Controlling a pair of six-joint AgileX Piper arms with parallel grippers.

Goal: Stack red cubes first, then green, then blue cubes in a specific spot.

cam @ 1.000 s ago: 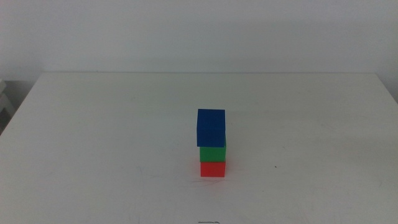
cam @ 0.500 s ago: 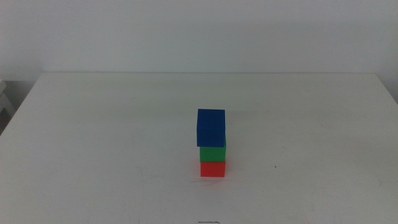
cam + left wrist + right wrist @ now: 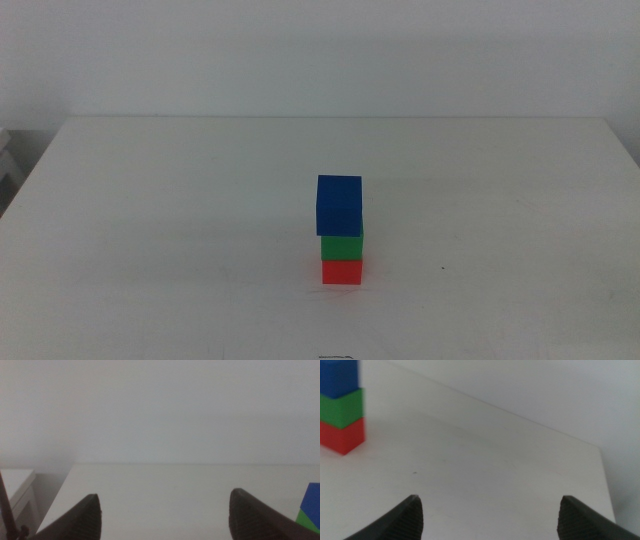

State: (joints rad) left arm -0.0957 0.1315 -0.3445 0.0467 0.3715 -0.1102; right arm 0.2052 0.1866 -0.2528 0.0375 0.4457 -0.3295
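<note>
Stack is seen standing on the white table (image 3: 150, 200), slightly toward the near edge from centre: red cube (image 3: 342, 271) at the bottom, green cube (image 3: 342, 246) on it, blue cube (image 3: 339, 205) on top. Blue is seen offset a little to the left over green and turned slightly; faces otherwise roughly aligned. The spot under the stack is unmarked.

Nothing else is seen on the tabletop except a tiny dark speck to the right of the stack. A pale wall is seen behind the far edge. No labels or writing are seen on the cubes or table.

Both arms are kept out of the middle view. Left gripper (image 3: 162, 525): jaws spread wide, nothing held between them; blue and green cubes are caught at the edge of its wrist view. Right gripper (image 3: 490, 522): jaws spread wide too, nothing held; full stack is seen well apart from it.

Open table is seen on all sides of the stack; table edges are well apart from it.
</note>
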